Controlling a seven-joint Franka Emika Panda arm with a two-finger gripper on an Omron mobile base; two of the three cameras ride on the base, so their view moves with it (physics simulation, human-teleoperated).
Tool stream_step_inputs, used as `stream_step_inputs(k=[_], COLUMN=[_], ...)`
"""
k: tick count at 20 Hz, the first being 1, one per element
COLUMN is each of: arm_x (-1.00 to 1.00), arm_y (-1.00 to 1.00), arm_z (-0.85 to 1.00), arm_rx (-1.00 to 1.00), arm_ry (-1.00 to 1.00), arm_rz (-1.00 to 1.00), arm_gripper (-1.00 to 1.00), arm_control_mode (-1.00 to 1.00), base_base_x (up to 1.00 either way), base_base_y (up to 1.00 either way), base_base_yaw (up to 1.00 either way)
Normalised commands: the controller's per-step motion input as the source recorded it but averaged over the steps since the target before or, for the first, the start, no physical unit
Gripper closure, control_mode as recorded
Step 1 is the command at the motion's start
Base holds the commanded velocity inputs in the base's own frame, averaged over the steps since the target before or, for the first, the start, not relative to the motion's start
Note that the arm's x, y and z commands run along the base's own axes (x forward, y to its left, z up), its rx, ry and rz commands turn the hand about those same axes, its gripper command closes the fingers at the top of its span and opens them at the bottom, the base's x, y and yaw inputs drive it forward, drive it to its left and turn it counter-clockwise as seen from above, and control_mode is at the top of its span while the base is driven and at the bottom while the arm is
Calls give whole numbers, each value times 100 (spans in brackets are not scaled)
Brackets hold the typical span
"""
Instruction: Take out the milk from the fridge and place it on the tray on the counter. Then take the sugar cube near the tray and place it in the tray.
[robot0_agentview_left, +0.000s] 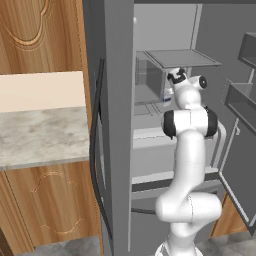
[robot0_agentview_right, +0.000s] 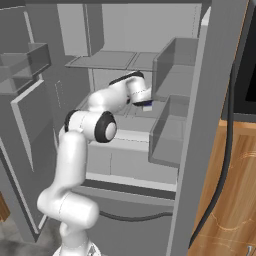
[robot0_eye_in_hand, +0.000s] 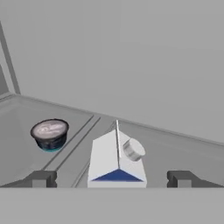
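Observation:
The fridge (robot0_agentview_left: 119, 125) stands open and my arm reaches onto a middle shelf. In the hand view the milk (robot0_eye_in_hand: 116, 162), a small white carton with a blue lower band and a round cap, stands on the grey shelf between my two fingertips (robot0_eye_in_hand: 42, 178). My gripper (robot0_eye_in_hand: 111, 179) is open, with a wide gap on each side of the carton. From the base views the milk shows as a bit of blue and white (robot0_agentview_left: 167, 99) (robot0_agentview_right: 147, 105) just past my hand (robot0_agentview_right: 136, 89). The tray and the sugar cube are out of view.
A small dark tub with a pale lid (robot0_eye_in_hand: 49, 134) sits on the same shelf left of the milk. Door bins (robot0_agentview_left: 241, 97) hang on the open door at the right. The marbled counter (robot0_agentview_left: 40, 135) lies left of the fridge, beyond its black handle (robot0_agentview_left: 96, 150).

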Motion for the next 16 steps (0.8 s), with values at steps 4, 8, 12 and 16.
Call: stream_step_inputs(k=[4,8,12,16], arm_x=[33,25,22,19], arm_y=[0,2,28,19], arm_z=[-25,-38,-53,-42], arm_rx=[0,0,0,0], arm_ry=[0,0,0,0], arm_rz=[0,0,-1,-2], arm_gripper=[-100,-100,-100,100], arm_control_mode=[-100,-100,-100,-100], base_base_x=[0,0,0,0], base_base_y=[0,0,0,0], base_base_yaw=[0,0,0,0])
